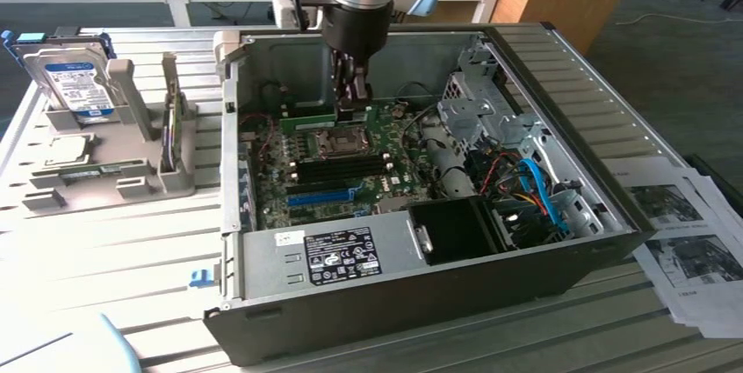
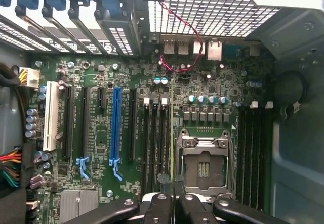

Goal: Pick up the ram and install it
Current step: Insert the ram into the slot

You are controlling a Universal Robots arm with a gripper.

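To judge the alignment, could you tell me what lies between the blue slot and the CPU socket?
In the wrist view: black slots and the ram, edge-on in the end effector.

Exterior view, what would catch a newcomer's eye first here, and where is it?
The open computer case dominates the scene, its green motherboard exposed. The arm reaches down into it, its gripper shut on the ram, held edge-on over the dark slots beside the processor socket. On the exterior view's left, a hard drive stands in a grey holder.
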